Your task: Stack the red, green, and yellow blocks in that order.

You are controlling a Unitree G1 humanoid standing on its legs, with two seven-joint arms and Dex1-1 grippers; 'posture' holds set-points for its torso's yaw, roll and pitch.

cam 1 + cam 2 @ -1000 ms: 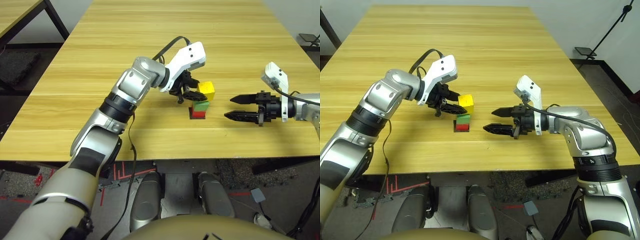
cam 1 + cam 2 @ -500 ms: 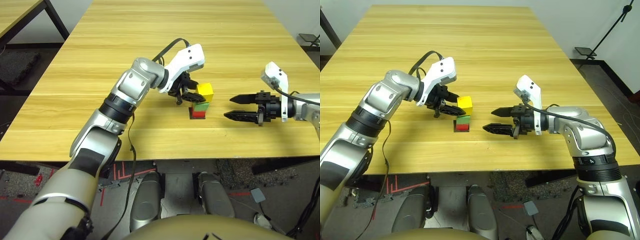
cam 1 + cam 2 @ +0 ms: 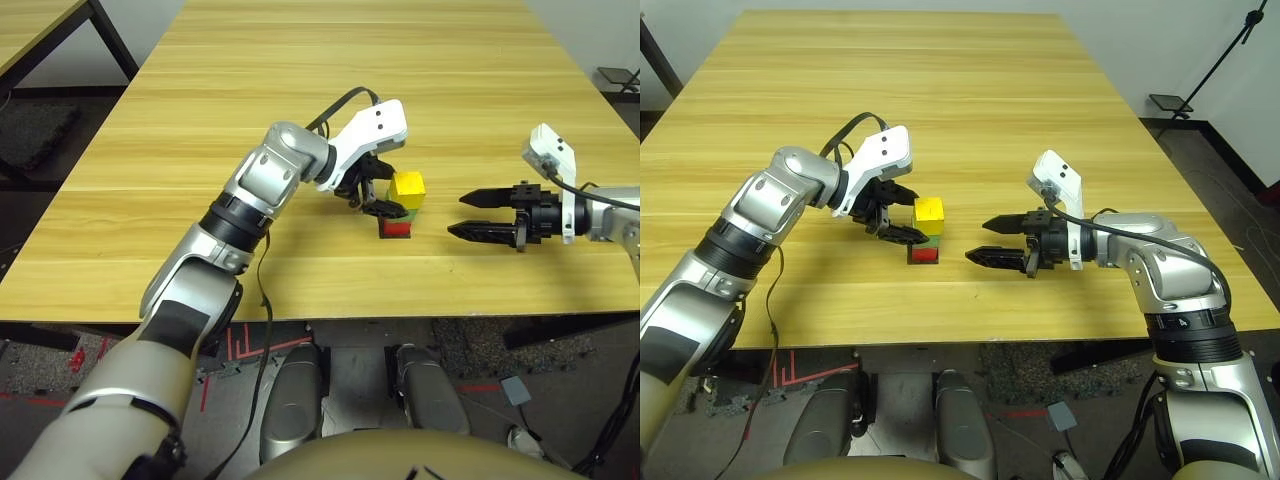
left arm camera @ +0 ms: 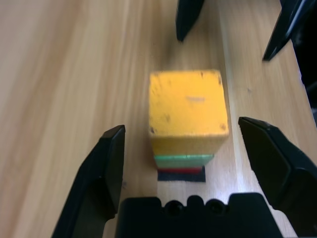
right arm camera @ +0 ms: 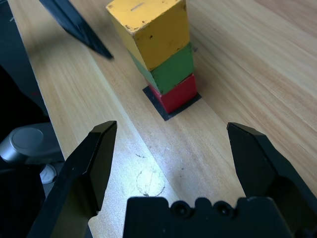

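Blocks stand stacked — yellow block (image 5: 151, 30) slightly askew on green block (image 5: 171, 71). Our left tool (image 4: 198, 168), spread wide around it, risks toppling it while retreating.

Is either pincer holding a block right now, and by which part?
Nothing is held. The left pincer stands open around the yellow block, fingers clear of its sides. The right pincer is open, apart from the stack.

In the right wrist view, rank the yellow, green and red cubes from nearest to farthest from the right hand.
1. Red wooden cube, bottom of the stack, on the black patch.
2. Green wooden cube, middle.
3. Yellow wooden cube, top, farthest from the right hand.
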